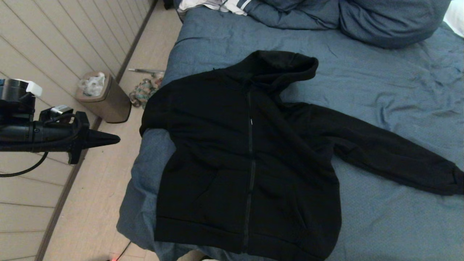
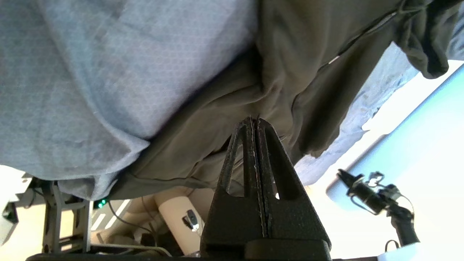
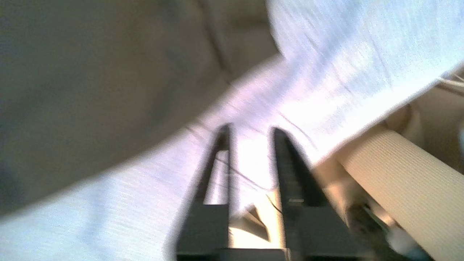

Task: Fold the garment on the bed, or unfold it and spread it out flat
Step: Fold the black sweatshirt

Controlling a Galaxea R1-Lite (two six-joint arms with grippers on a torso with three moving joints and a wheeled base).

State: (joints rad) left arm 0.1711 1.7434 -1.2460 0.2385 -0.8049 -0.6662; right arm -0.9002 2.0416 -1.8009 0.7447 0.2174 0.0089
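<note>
Pressing flat together, the fingers of your left gripper leave no gap and hold nothing; in its wrist view the tips point toward the dark cloth without visibly touching it. In the head view that gripper hangs off the bed's left side, above the pale floor, level and aimed at the garment's near shoulder but apart from it.

Your right gripper shows only in its own wrist view: the two fingers stand a narrow way apart with nothing between them, hovering over light bedding close to the edge of the dark fabric. The picture is smeared, so you cannot tell whether the tips touch the cover.

The garment, a black zip-front hoodie, lies front-up on the bed, along its left edge. Its zipper runs closed down the middle, the hood is bunched at the top toward the pillows, and one sleeve stretches out flat across the blue cover toward the right of the head view. The other sleeve is not laid out; that shoulder drapes at the bed's edge. The hem reaches the near edge.

A small bin stands on the floor by the wall, and a white striped cloth sits at the bed's far corner.
</note>
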